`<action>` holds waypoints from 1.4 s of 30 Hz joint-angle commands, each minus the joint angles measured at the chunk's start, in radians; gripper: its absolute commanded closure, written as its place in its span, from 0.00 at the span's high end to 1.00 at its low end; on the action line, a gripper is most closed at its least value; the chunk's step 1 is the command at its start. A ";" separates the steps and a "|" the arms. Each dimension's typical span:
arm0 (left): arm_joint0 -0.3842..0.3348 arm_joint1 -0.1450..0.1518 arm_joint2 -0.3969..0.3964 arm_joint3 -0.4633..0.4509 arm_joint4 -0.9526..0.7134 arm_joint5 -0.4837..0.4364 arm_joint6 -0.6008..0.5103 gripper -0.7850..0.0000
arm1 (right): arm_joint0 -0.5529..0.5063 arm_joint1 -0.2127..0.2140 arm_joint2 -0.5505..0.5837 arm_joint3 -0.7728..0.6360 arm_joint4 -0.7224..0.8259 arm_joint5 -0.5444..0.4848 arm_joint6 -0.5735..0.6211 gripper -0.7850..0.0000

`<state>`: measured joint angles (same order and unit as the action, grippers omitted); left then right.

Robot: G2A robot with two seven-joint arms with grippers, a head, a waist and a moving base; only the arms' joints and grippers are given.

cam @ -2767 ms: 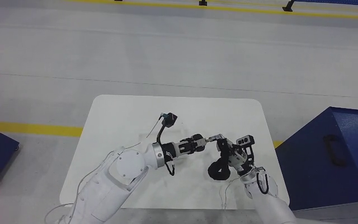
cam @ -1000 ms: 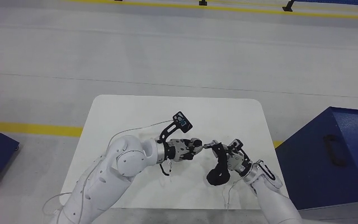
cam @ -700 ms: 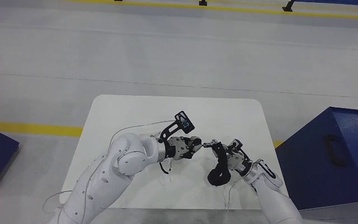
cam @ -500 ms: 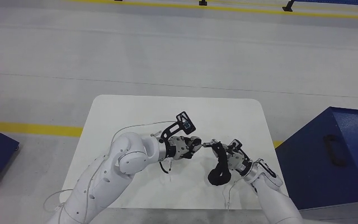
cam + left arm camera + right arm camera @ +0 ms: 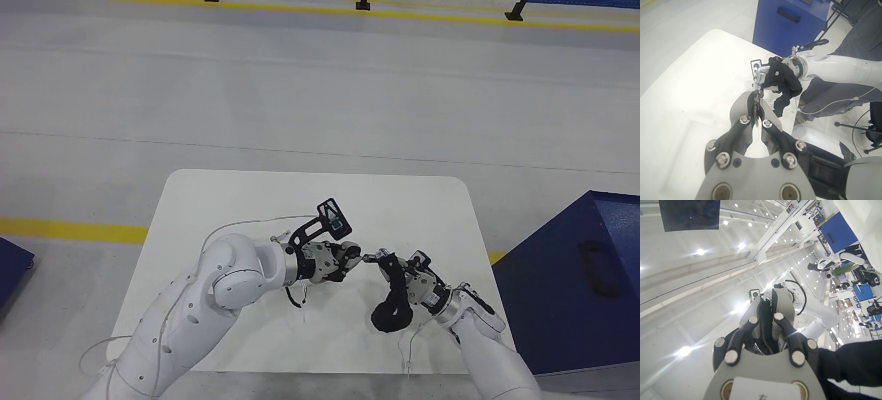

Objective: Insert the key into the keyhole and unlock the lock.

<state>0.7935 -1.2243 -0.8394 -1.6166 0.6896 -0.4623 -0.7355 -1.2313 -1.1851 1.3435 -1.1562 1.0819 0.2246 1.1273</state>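
A chrome lock [image 5: 761,75] with a black fabric-covered cable [image 5: 785,79] is held up above the white table [image 5: 230,210]. My right gripper [image 5: 400,273] is shut on the lock's black sleeve [image 5: 764,313], and the cable loop [image 5: 390,312] hangs below it. My left gripper [image 5: 755,100] is shut on the round head of a key [image 5: 756,112]. The key's blade points at the lock's cylinder end [image 5: 759,91] and touches it; how deep it sits is hidden. In the top view the left gripper [image 5: 350,258] meets the lock [image 5: 380,260] just right of the table's middle.
A blue cabinet [image 5: 585,280] stands off the table's right side, close to the right arm. The table's left and far parts are bare. Thin white cables [image 5: 265,222] trail from the left wrist.
Since 2.8 s ago the left wrist has rolled, swinging its camera mount rightward, and the left elbow has shifted. Over the last second both grippers have barely moved.
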 commanded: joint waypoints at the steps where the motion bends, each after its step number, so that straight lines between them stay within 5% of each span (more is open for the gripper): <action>1: 0.002 0.000 -0.001 -0.001 0.006 -0.002 0.002 0.00 | 0.001 0.001 0.001 0.000 -0.001 0.008 0.000 0.00; 3: 0.006 0.000 -0.005 -0.004 0.002 0.007 0.009 0.00 | 0.000 0.002 0.001 -0.002 -0.003 0.015 0.003 0.00; 4: 0.008 -0.001 -0.006 -0.007 0.003 0.008 0.017 0.59 | 0.000 0.002 0.002 -0.003 -0.002 0.017 0.004 0.00; 5: 0.010 -0.001 -0.006 -0.009 0.003 0.008 0.026 1.00 | -0.001 0.002 0.002 -0.004 -0.003 0.020 0.004 0.00; 21: 0.038 -0.001 -0.057 -0.024 -0.004 0.009 0.132 1.00 | -0.013 -0.003 0.015 -0.003 0.083 0.030 -0.064 0.00; 32: 0.067 0.002 -0.101 -0.037 -0.063 0.002 0.210 1.00 | 0.000 -0.030 0.049 0.009 0.067 -0.448 -0.247 0.00; 42: 0.083 -0.006 -0.067 -0.020 -0.121 0.041 0.179 1.00 | -0.013 -0.036 0.042 -0.013 0.012 -0.537 -0.277 0.00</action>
<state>0.8737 -1.2264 -0.9233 -1.6428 0.6030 -0.4367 -0.5394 -1.2369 -1.2206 1.3865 -1.1573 1.1232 -0.2856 0.8574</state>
